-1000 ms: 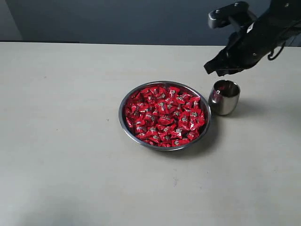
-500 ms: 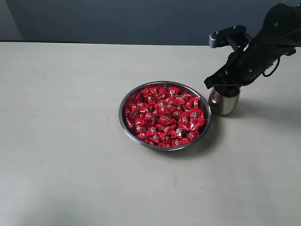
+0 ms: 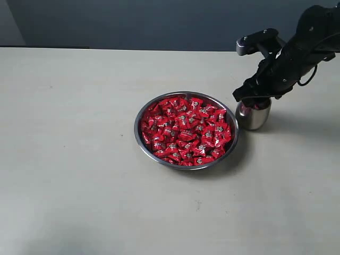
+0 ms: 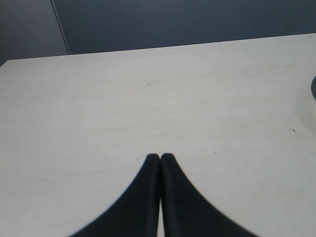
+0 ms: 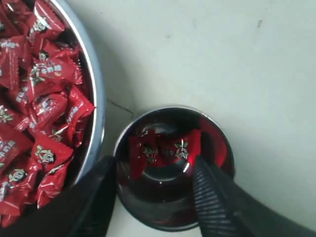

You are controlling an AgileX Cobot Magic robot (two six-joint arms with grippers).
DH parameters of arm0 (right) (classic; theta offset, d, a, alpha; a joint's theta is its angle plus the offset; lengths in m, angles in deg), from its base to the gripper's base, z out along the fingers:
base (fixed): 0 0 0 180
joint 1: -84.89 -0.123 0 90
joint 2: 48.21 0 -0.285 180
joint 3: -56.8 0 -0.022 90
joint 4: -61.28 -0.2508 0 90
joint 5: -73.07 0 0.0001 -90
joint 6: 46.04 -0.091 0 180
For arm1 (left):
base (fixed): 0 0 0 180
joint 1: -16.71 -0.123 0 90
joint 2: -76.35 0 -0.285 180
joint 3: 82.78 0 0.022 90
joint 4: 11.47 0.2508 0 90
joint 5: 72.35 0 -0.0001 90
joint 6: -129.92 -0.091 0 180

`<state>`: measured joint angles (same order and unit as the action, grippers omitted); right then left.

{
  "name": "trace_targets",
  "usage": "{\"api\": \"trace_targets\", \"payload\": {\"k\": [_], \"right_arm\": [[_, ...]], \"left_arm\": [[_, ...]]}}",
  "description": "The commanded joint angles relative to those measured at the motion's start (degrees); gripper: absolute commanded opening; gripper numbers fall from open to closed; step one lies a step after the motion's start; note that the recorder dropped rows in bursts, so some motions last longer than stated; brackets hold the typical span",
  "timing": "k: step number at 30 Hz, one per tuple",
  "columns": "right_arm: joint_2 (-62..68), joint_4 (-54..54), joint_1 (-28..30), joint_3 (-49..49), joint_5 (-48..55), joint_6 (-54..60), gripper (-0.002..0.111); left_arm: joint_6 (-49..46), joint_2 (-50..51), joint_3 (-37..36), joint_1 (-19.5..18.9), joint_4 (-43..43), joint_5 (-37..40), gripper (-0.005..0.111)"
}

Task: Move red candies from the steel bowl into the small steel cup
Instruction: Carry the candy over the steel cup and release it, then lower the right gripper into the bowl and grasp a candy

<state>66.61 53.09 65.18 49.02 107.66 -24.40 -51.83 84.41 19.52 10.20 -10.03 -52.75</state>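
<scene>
The candies (image 3: 186, 130) fill the bowl (image 3: 136, 130) in a heaped red layer that reaches almost to the rim, each wrapper shiny with a small pale mark. The bowl stands a little right of the middle of the table (image 3: 79, 186). The cup (image 3: 253, 119) stands upright just beside the bowl on its right and slightly farther back; the right wrist view shows a narrow gap of table between the two rims, so they do not touch. Red wrapping lies at the bottom of the cup (image 5: 163, 150), at least one candy and perhaps two, though reflections in the steel make the count uncertain. The right gripper (image 5: 154, 165) hangs low over the cup's mouth with its fingers apart. One finger (image 5: 101, 197) is over the gap on the bowl side, and the other (image 5: 210, 197) crosses the cup's rim on the side away from the bowl. Nothing shows held between them. In the exterior view the black right arm reaches in from the far right and hides the top of the cup. The left gripper (image 4: 160, 157) has its two dark fingers pressed together, tip to tip, with nothing between them, above a bare stretch of the pale table. A dark wall (image 3: 133, 21) runs behind the table's far edge.
</scene>
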Motion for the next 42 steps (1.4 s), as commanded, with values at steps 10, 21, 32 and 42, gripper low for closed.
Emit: {"api": "trace_targets", "payload": {"k": [10, 21, 32, 42], "right_arm": [[-1.00, -9.31, -12.58, 0.03, -0.20, 5.28, 0.047], [5.41, -26.16, -13.57, 0.16, -3.55, 18.77, 0.047], [10.01, -26.22, -13.57, 1.87, -9.87, 20.27, 0.047], [14.20, -26.94, -13.62, 4.87, -9.71, 20.32, 0.047]], "left_arm": [[0.07, -0.27, 0.48, 0.31, 0.11, -0.28, 0.000], [0.07, -0.27, 0.48, 0.31, 0.11, -0.28, 0.000], [0.07, -0.27, 0.48, 0.31, 0.11, -0.28, 0.000], [0.07, -0.27, 0.48, 0.31, 0.11, -0.28, 0.000]]}}
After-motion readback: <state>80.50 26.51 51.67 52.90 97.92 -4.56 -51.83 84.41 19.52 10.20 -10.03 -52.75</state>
